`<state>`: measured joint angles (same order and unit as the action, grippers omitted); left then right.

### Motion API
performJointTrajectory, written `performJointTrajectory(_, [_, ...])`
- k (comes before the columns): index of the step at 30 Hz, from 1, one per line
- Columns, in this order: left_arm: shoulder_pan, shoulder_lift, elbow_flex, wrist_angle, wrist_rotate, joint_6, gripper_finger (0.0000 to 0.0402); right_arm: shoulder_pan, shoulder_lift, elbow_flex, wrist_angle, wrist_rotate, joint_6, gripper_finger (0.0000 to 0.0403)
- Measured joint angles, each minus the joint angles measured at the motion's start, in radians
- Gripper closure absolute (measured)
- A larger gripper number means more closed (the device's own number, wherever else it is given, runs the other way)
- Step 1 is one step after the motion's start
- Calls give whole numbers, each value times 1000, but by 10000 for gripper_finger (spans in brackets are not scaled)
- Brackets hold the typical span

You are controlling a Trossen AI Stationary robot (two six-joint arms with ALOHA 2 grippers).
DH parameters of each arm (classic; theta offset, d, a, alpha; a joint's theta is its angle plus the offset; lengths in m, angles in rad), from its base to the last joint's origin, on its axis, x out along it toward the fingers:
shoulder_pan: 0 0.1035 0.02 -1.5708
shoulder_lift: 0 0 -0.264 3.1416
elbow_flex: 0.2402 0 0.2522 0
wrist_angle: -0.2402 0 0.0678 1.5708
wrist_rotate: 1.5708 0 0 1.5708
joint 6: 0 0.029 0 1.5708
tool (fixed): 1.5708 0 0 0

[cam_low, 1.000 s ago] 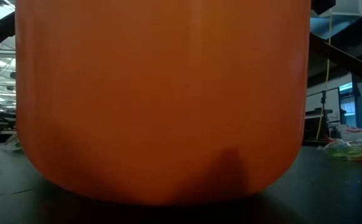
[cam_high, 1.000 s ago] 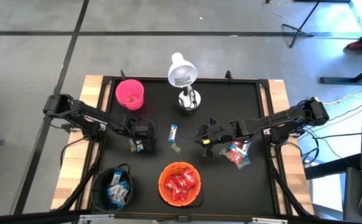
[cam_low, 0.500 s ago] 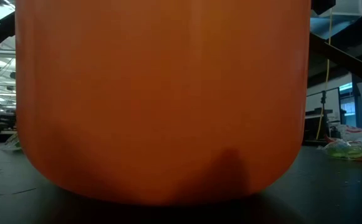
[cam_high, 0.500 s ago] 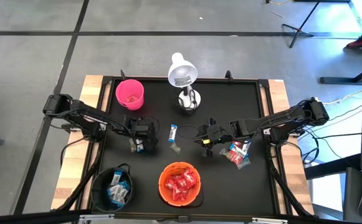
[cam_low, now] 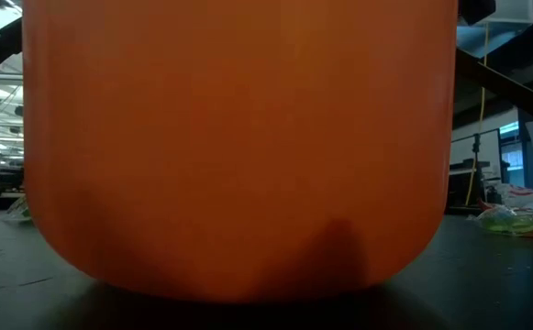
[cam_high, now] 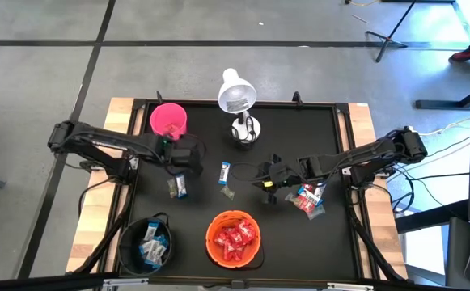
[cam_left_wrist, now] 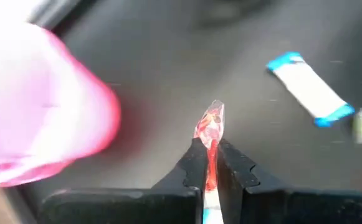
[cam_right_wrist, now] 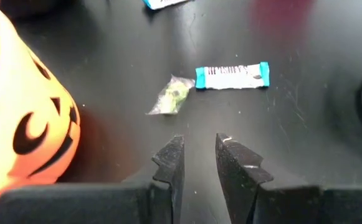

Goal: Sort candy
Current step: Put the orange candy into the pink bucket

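From above: left gripper just beside the pink cup, a blue-and-white candy below it on the table. Right gripper at mid-table, a red pile behind it, a blue-white bar and a green sweet ahead. Orange bowl full of reds, dark bowl with blue ones, lamp at the far edge. Best to carry the left load fully over the cup's mouth before opening; open room on the black top between cup and lamp, but the lamp base close on the far side.

At table height: mostly the orange bowl's wall, sweets and the room at both sides; both arms partly visible.

Past the left fingers: clenched on a pinkish-red candy, wrapper end sticking out beyond the tips. Pink cup blurred and near to one side, another blue-white bar lying well clear ahead. Grip thin, at one end only; slow, level travel advisable, lest it slip.

Past the right fingers: released, a narrow gap, nothing between. Green sweet and bar just ahead, touching or nearly so; orange bowl close alongside. Approach to the green sweet free, bowl wall the edge to mind.
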<state>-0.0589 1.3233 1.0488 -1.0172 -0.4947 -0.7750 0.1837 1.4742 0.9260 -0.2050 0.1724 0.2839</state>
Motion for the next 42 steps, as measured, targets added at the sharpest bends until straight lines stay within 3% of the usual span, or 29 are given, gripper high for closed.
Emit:
performJointTrajectory(6, [30,-95,83,-197,-197,24,392,0,0,-22,29,0,0,316])
performJointTrajectory(13, [218,-193,85,-207,-209,160,392,0,0,-22,47,0,0,316])
performJointTrajectory(20, [449,-199,85,-193,-82,313,392,0,0,-22,47,-19,0,316])
performJointTrajectory(29, [624,-197,85,-129,58,417,392,0,0,-22,51,-47,-23,316])
performJointTrajectory(38, [717,-196,85,-76,102,437,392,0,0,-22,51,-114,-24,316])
performJointTrajectory(42, [730,-178,84,-73,123,448,369,0,0,-22,51,-114,-23,316])
